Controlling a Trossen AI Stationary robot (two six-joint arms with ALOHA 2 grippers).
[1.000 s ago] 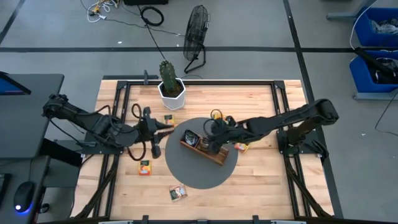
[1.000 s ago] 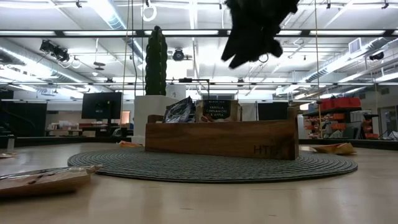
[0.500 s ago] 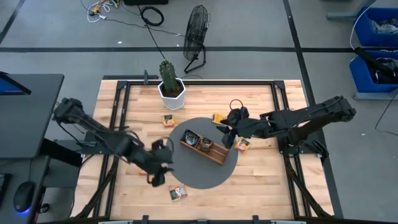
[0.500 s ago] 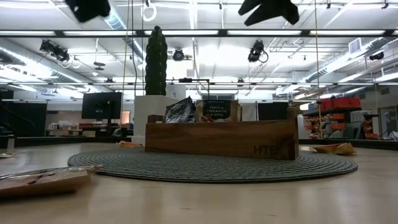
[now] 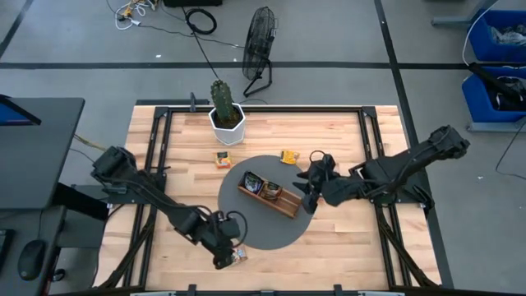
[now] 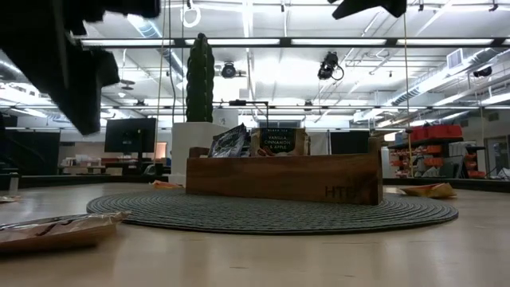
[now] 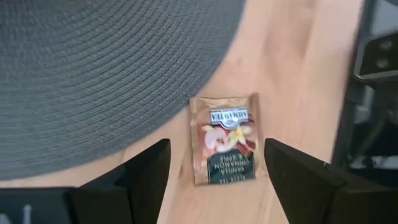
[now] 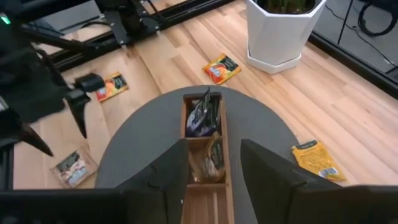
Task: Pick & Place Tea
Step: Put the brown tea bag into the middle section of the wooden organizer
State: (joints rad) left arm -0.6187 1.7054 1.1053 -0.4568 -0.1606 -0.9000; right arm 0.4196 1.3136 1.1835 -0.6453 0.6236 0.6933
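A beige tea packet [image 7: 225,146] lies flat on the wood near the table's near edge, just off the grey round mat [image 5: 246,226]. My left gripper [image 7: 216,155] hangs over it, open, one finger on each side and clear of it. The wooden tray [image 5: 283,203] stands on the mat and holds a dark packet [image 8: 202,118] and one more. My right gripper [image 8: 211,158] is open and empty above the tray's right end. Orange packets [image 5: 223,158] [image 8: 111,86] and a yellow one [image 5: 288,156] lie loose on the table.
A cactus in a white pot [image 5: 223,115] stands at the table's far side, left of the middle. Black frame rails [image 5: 152,140] run along the table's sides. Bare wood lies at the near right. A fan [image 5: 260,45] stands on the floor beyond the table.
My left gripper has swung from the table's left-middle toward the near edge and come down over the beige packet, tipping to point more downward. My right gripper has drawn back from over the tray toward the table's right edge and risen.
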